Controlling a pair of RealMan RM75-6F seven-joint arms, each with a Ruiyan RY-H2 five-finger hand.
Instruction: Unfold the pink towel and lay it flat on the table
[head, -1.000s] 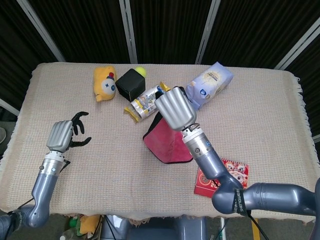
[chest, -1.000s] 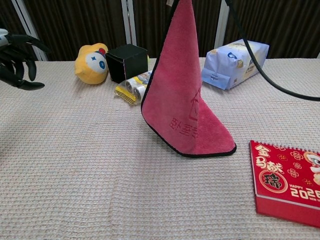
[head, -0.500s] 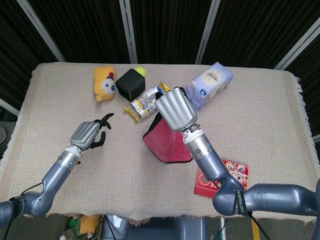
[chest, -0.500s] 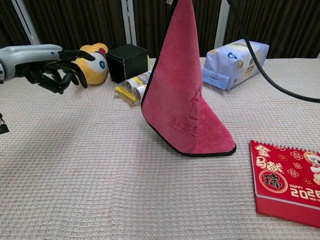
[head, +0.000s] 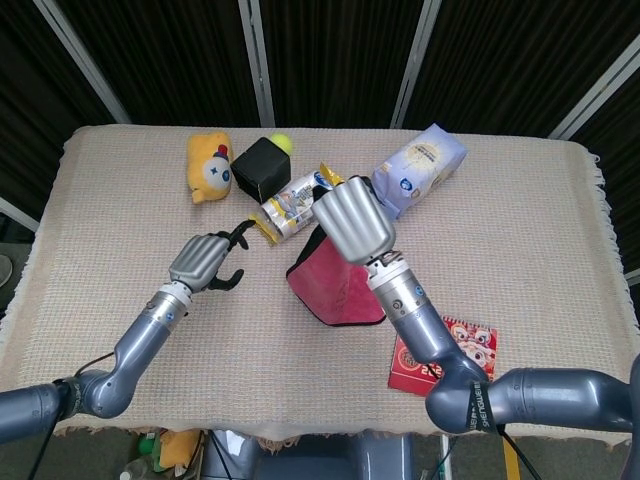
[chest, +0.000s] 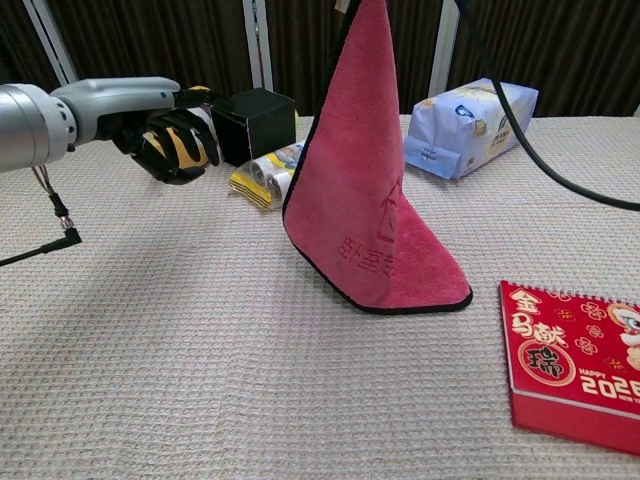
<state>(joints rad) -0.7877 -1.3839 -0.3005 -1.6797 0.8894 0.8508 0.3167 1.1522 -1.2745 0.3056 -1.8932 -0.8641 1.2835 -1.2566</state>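
The pink towel (chest: 370, 190) hangs as a tall cone from one corner, its lower edge resting on the table (chest: 200, 340). My right hand (head: 350, 220) holds that top corner high above the table; in the chest view the hand itself is cut off at the top edge. The towel's lower part (head: 335, 285) shows under the hand in the head view. My left hand (head: 205, 262) hovers above the table to the left of the towel, fingers apart and holding nothing. In the chest view that left hand (chest: 175, 135) is in front of the yellow toy.
Behind the towel lie a yellow plush toy (head: 208, 167), a black cube (head: 260, 167) with a small yellow ball (head: 283, 143), snack packets (head: 285, 210) and a pale blue bag (head: 420, 165). A red calendar (chest: 575, 365) lies front right.
My left hand has swept right across the table toward the towel and now hovers near the snack packets. The right hand and hanging towel have stayed still.
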